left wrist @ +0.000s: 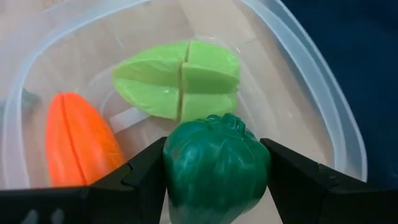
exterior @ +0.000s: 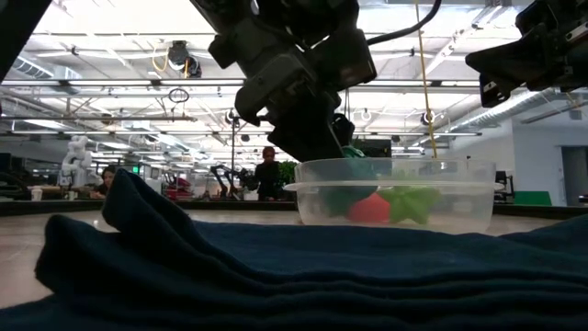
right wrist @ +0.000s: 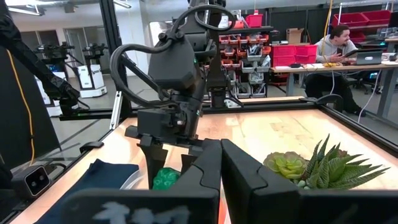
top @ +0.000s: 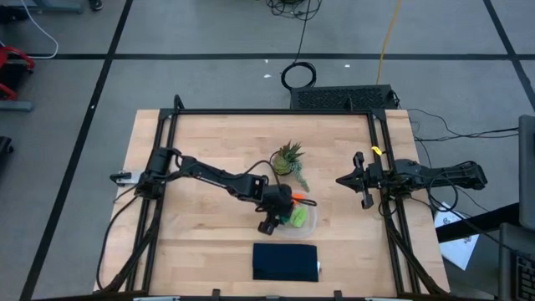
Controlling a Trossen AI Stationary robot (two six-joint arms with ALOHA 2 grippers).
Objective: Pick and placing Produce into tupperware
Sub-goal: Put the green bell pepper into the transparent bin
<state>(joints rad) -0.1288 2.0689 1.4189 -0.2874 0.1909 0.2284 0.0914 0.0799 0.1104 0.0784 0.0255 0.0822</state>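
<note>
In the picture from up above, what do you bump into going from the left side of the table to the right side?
Left arm's base → left gripper, holding the dark green piece in the tupperware → right gripper, waiting near the table's right edge. The potted plant and navy cloth lie behind and in front of the left gripper, so they are left out.

Robotics lab: red parts bins [right wrist: 292,53] on shelving, other robot arms (background) [right wrist: 93,53], taped floor [top: 209,56].

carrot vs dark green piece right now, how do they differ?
The carrot is orange and long; the dark green piece is rounder and lumpy. The carrot lies loose on the floor of the tupperware; the dark green piece is clamped in the left gripper. The carrot lies beside the lime-green piece; the dark green one is beside it too. Both are within the tupperware's rim.
</note>
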